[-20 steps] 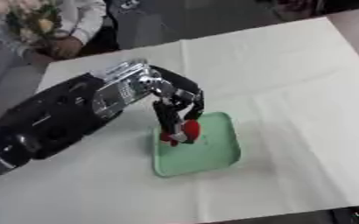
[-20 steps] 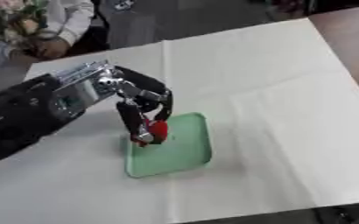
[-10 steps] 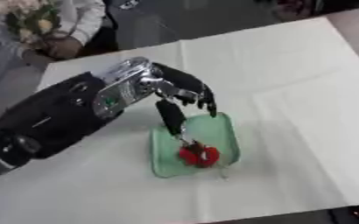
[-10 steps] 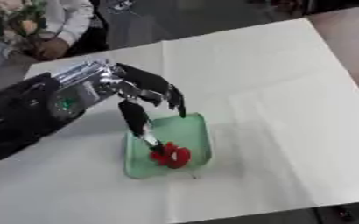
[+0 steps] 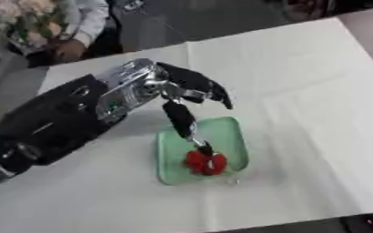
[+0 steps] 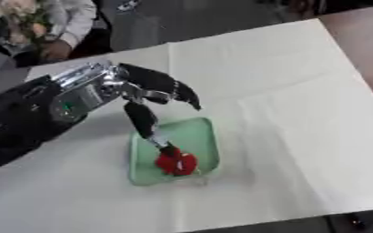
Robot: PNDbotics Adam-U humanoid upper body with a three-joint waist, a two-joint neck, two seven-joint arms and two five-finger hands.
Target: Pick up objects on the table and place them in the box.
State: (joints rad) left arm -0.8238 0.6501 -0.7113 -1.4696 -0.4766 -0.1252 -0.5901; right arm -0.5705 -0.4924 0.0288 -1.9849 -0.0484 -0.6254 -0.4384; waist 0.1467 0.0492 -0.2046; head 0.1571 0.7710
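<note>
The left hand (image 5: 182, 93) hangs over the green box (image 5: 225, 132), fingers spread wide and holding nothing. A red object (image 5: 205, 162) lies inside the box. No writing is legible.

Red object (image 5: 205, 162), pale green box (image 5: 225, 132)

The small red object (image 5: 206, 163) lying in the shallow pale green tray (image 5: 224, 133) is too blurred to identify. The robot's black and silver left hand (image 5: 179, 92) covers the tray's far-left rim, and its arm is cut off by the view's left edge.
</note>
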